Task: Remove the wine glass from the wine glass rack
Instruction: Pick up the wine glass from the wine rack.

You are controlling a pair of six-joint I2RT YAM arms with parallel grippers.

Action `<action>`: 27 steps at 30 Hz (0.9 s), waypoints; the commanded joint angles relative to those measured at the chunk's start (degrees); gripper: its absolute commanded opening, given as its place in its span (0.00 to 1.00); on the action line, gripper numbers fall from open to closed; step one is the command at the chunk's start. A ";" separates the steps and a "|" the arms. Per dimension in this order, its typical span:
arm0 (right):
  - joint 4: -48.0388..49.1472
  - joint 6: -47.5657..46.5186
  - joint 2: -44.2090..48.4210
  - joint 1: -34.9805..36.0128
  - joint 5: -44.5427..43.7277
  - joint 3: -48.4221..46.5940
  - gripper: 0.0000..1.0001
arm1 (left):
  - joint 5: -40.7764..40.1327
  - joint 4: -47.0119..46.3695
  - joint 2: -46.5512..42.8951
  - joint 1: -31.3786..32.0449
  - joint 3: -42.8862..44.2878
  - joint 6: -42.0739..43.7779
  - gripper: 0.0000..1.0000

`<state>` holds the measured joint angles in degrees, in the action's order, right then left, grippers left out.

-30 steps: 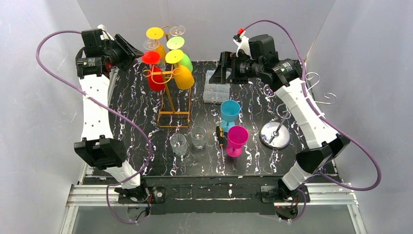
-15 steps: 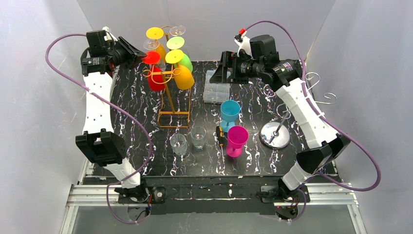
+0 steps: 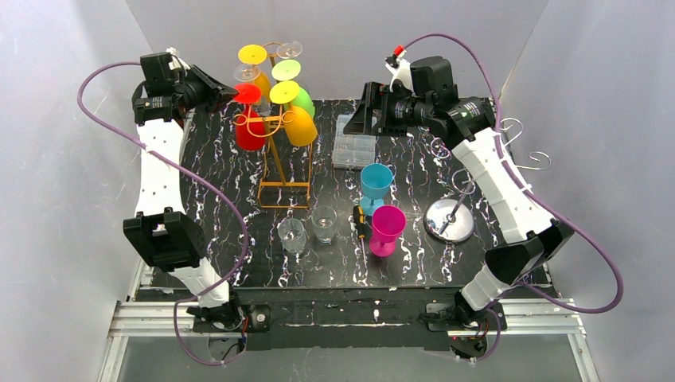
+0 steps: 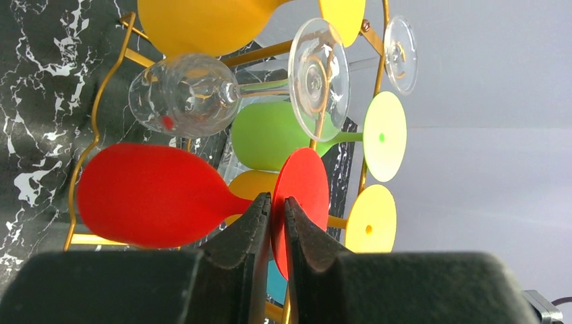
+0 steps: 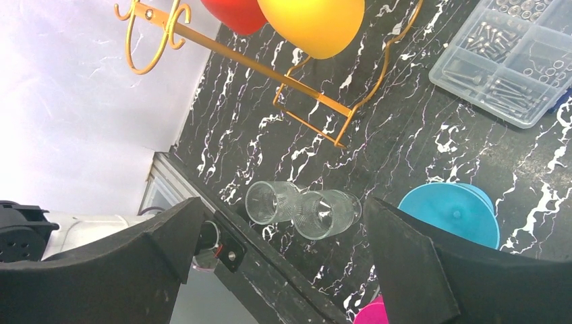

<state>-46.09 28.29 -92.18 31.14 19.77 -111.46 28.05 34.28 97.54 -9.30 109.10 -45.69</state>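
Left gripper (image 4: 278,206): fingers (image 4: 256,226) drawn in to a thin slit, pinching the red wine glass (image 4: 148,196) by the edge of its round foot, low centre of the left wrist view. Red bowl out to the left of the fingers there, foot between them. From above, glass and gripper at upper left, glass hanging on the gold rack (image 3: 283,189). Just above the red glass in the wrist view, a clear wine glass (image 4: 182,94) on its side. Behind it, a green glass (image 4: 270,135), and an orange glass (image 4: 202,23) at the top edge.

Right gripper (image 5: 282,202): fingers spread wide, holding nothing, above the black marbled table (image 5: 418,135). Between them, two clear tumblers (image 5: 300,209) side by side. Blue cup (image 5: 459,212) at lower right, box of screws (image 5: 509,64) at upper right.
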 commanded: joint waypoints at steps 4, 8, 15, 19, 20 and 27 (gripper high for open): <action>2.66 0.37 2.99 -0.37 1.02 0.54 0.99 | 2.18 -2.68 -2.89 -1.08 -1.80 -1.69 0.08; 2.75 0.55 3.23 -0.37 0.98 0.66 0.98 | 2.94 -3.37 -3.42 -1.40 -2.07 -2.46 0.02; 2.43 0.52 4.24 -0.46 0.46 1.07 0.98 | 5.02 -5.71 -6.01 -2.61 -3.06 -4.35 0.00; 2.27 0.47 4.38 -0.46 0.45 0.94 0.98 | 5.69 -6.99 -6.68 -3.19 -3.23 -5.32 0.00; 2.29 0.53 4.38 -0.46 0.38 0.97 0.98 | 5.83 -7.26 -6.74 -3.34 -3.24 -5.46 0.00; 2.11 0.52 4.36 -0.46 0.31 0.97 0.98 | 5.39 -7.11 -6.81 -3.87 -2.81 -5.61 0.00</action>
<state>-45.67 28.58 -90.30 31.07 19.88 -110.72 32.45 28.42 94.28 -12.32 106.19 -51.31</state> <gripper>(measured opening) 0.983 0.018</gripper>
